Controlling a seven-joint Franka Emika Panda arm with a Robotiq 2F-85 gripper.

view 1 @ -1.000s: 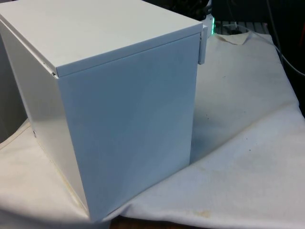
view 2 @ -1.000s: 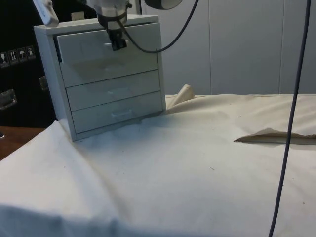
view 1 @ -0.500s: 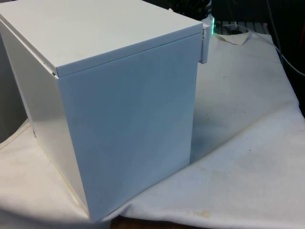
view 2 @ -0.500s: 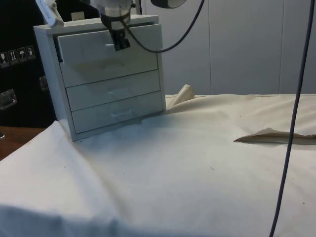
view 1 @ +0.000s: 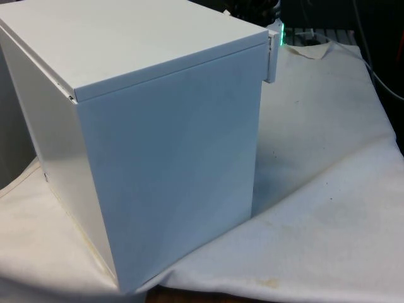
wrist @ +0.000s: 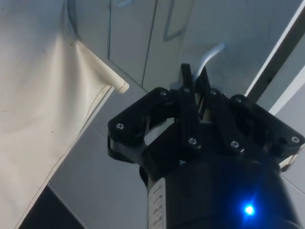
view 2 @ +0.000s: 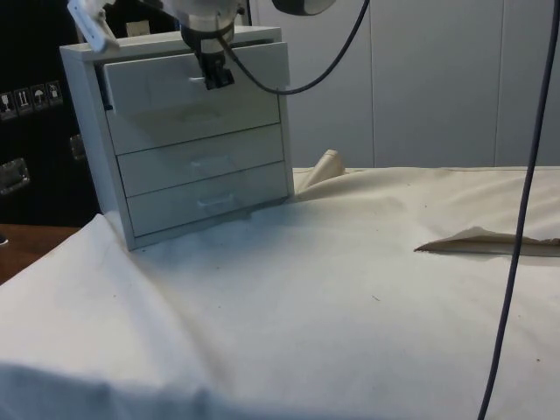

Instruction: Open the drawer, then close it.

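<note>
A white chest of drawers [view 2: 86, 131] stands at the table's far corner, and in the front view its plain back and side [view 1: 158, 126] face me. The top drawer [view 2: 254, 74] is pulled out a little; its front edge [view 1: 271, 58] sticks out past the chest's side on the front view's right. My black gripper [view 2: 213, 79] hangs in front of that drawer, shut on its pale handle [wrist: 213, 51]. The wrist view has the gripper [wrist: 195, 76] with both fingers pinched around the handle. The middle drawer [view 2: 201, 159] and bottom drawer [view 2: 210, 199] are flush.
White cloth [view 2: 306, 306] covers the table, with a raised fold [view 2: 477, 241] at the right and a rolled cloth end [view 2: 325, 164] beside the chest. A dark cable [view 2: 516, 219] hangs down at the right of the side view.
The gripper has drawn slightly away from the chest with the handle in it, and the top drawer has slid out a bit farther.
</note>
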